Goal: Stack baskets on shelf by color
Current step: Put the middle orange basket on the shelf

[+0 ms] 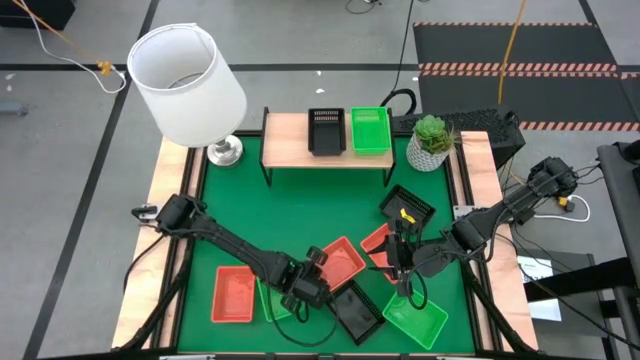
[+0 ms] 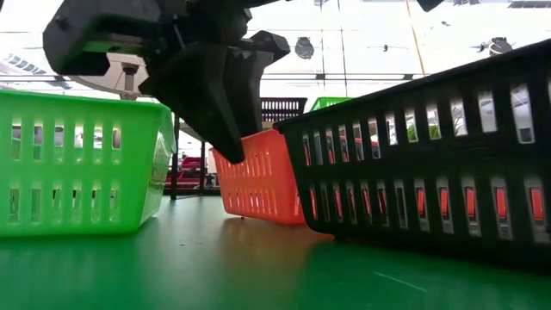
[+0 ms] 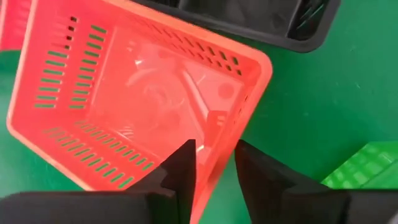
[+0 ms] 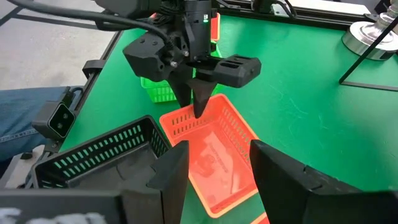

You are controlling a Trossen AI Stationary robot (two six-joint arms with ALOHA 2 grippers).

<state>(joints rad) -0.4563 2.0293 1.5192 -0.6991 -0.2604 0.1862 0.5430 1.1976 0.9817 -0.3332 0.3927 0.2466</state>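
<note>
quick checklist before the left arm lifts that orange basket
1. Left pincer straddles a wall of the orange basket, one finger each side: ok.
2. Grip firm on that wall: cannot tell, a gap shows at the fingers.
3. Orange basket free of the black basket: cannot tell, they lie close.
4. Right pincer open, empty, off the orange basket: ok.
5. Free spot on the shelf beside the black and green baskets there: ok.
</note>
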